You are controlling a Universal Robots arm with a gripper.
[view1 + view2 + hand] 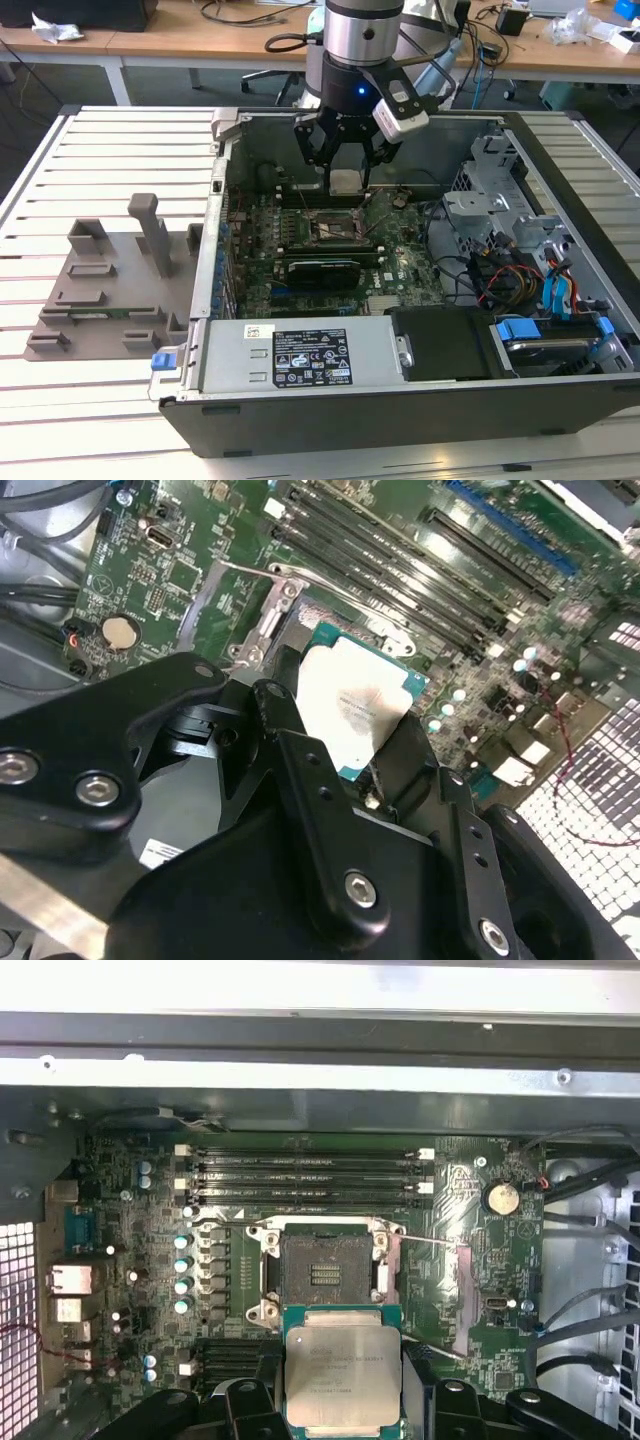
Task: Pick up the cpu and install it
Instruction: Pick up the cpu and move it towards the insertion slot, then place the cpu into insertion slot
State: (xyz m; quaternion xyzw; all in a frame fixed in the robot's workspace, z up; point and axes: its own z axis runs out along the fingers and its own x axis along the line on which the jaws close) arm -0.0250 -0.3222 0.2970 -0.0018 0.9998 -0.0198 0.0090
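First wrist view, and the gripper (pixel 345 1412) is clamped on the cpu (pixel 343 1360), silvery lid facing the camera, held above the motherboard (pixel 480 1250) just short of the bare socket (pixel 322 1270) inside the computer case (pixel 400 400).

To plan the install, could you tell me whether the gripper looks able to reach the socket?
Probably yes: the gripper, shut on the cpu, hangs near the socket, whose contacts lie bare, with nothing between them.
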